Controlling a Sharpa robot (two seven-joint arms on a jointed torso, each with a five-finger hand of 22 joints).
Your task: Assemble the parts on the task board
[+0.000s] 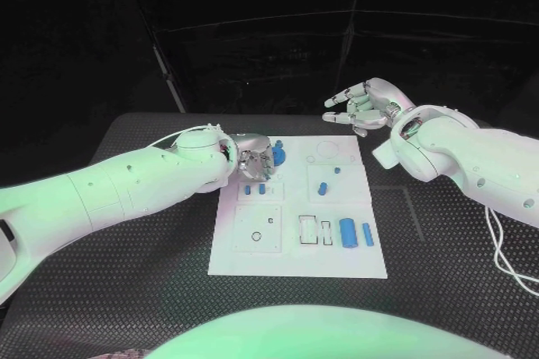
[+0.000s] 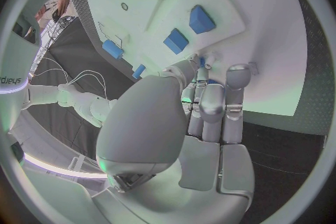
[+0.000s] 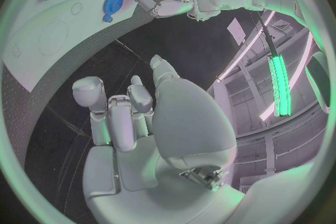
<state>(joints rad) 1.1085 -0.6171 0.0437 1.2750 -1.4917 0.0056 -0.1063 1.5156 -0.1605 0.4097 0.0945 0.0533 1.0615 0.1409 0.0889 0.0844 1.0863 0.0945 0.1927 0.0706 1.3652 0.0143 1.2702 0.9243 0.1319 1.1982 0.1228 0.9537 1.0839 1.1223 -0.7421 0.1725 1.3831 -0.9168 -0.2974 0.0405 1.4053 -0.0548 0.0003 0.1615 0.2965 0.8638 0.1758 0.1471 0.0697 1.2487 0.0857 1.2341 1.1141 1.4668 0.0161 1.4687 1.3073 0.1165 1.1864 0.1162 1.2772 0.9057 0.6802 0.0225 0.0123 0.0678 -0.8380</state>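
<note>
Head view, left robot hand (image 1: 254, 161) at task board (image 1: 299, 207) left edge, right robot hand (image 1: 365, 106) beyond far edge

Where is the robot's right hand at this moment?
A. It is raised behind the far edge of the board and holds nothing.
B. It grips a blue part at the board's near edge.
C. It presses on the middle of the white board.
A: the right hand is up beyond the far edge of the task board, its fingers apart and holding nothing.
</note>
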